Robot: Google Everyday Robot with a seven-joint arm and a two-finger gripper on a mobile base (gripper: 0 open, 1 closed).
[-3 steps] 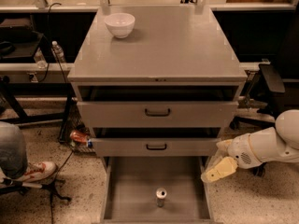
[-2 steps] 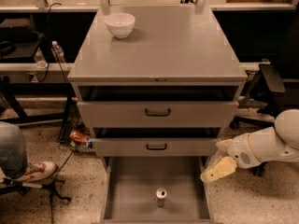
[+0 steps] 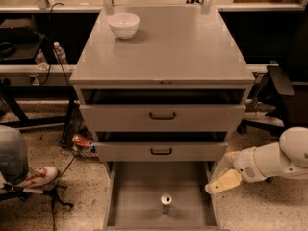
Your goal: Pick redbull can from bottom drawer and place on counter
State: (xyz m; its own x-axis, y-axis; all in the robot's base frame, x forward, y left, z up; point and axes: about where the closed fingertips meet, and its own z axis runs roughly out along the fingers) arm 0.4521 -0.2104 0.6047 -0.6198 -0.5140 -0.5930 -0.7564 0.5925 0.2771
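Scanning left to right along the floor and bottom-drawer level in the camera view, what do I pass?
Going right: white-and-red sneaker → orange-red shiny packet → slim silver redbull can, upright in the grey metal bottom drawer → the robot's beige hand, by the drawer's right wall.

Tally by kind: one of each, plus a pair each of drawer fronts and water bottles.

One redbull can (image 3: 166,202) at 6 o'clock, in one bottom drawer (image 3: 139,186); two drawer fronts (image 3: 192,118) at centre; one counter (image 3: 178,52) at 12 o'clock; one white bowl (image 3: 123,25) at 11; two water bottles (image 3: 59,53) at 10; one orange-red packet (image 3: 82,140) at 8; one gripper (image 3: 222,182) at 4, just right of the drawer.
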